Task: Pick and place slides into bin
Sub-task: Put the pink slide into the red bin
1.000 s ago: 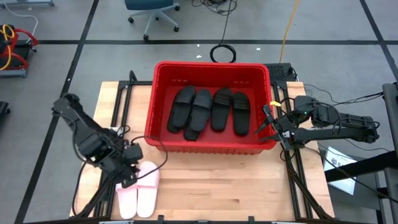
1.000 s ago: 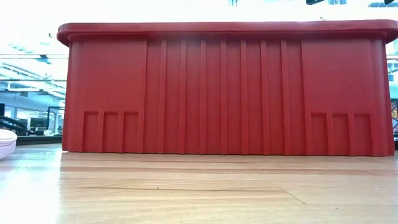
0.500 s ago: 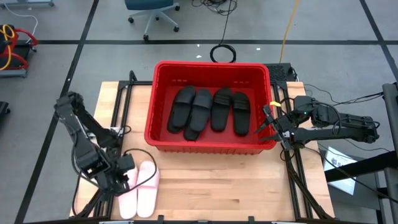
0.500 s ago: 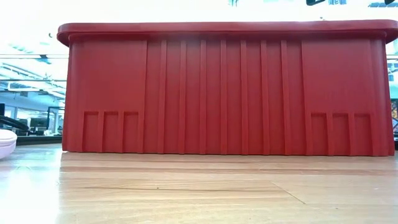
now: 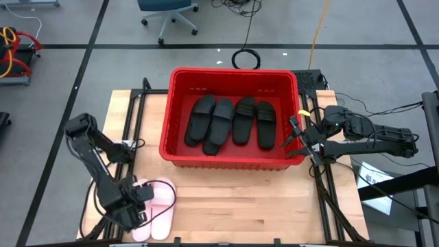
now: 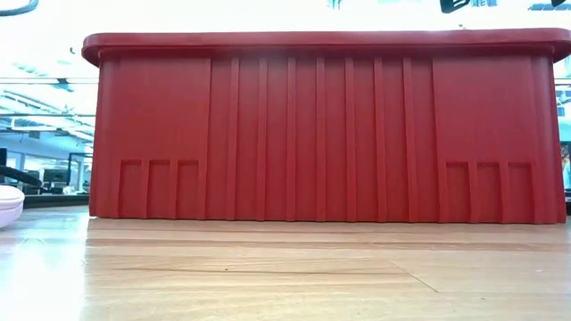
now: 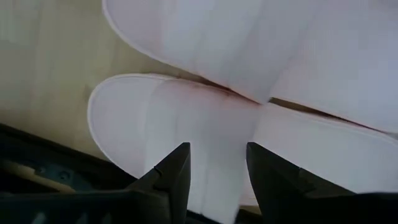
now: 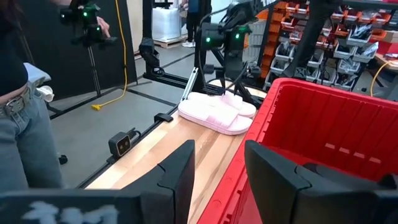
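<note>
A pale pink pair of slides [image 5: 159,202] lies soles down on the wooden table near its front left corner. My left gripper [image 5: 134,209] is open right over the left pink slide [image 7: 205,118], one finger on each side of its strap's middle; the other pink slide [image 7: 280,43] lies beside it. Several black slides [image 5: 233,122] lie side by side in the red bin [image 5: 233,71]. My right gripper [image 5: 296,135] is open and empty at the bin's right wall. The pink pair also shows in the right wrist view [image 8: 217,112]. My left gripper's open fingers [image 7: 177,171] come down from above over the left pink slide's strap [image 7: 214,124]. I cannot tell whether they touch it. The slide lies flat on the table.
The bin's tall ribbed wall [image 6: 321,134] fills the low view, with a pink slide's end [image 6: 7,203] at the left edge. A person [image 8: 18,112] stands beyond the table's left side. Bare wood [image 5: 247,199] lies in front of the bin.
My left gripper has moved toward the table's near edge and down, ending over the left pink slide. My right arm has kept still.
</note>
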